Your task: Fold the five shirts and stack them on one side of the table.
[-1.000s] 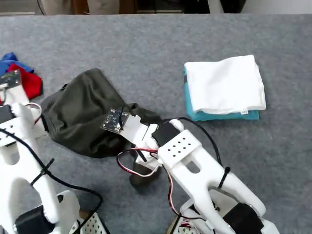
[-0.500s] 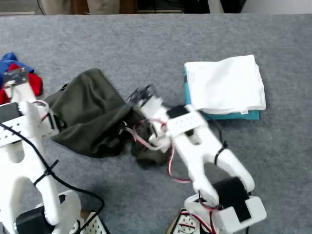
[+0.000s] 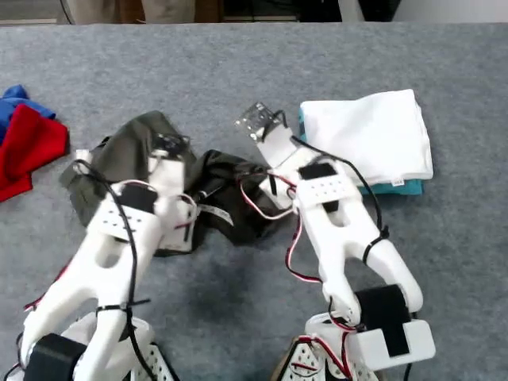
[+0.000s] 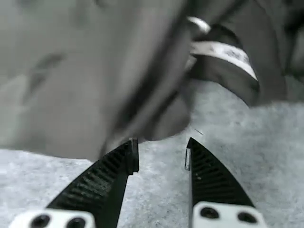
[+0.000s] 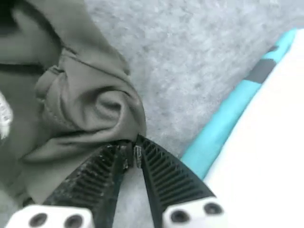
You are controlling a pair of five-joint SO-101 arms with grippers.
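At the far left edge of the grey tabletop [image 3: 238, 63], a red shirt [image 3: 28, 147] lies loose, with a blue shirt [image 3: 9, 103] poking out from behind it. Near them, towards the middle, a dark green shirt [image 3: 119, 159] sits crumpled in a heap. The left hand [image 4: 160, 154] hovers over bare tabletop just beside the edge of that heap, its fingers spread apart and holding nothing. The right hand [image 5: 133, 154] is at the heap's other side, next to the folded pile, with its fingers pressed together on a bunched fold of the dark green shirt. At the right, a folded white shirt [image 3: 365, 139] rests on top of a folded teal shirt [image 3: 341, 189].
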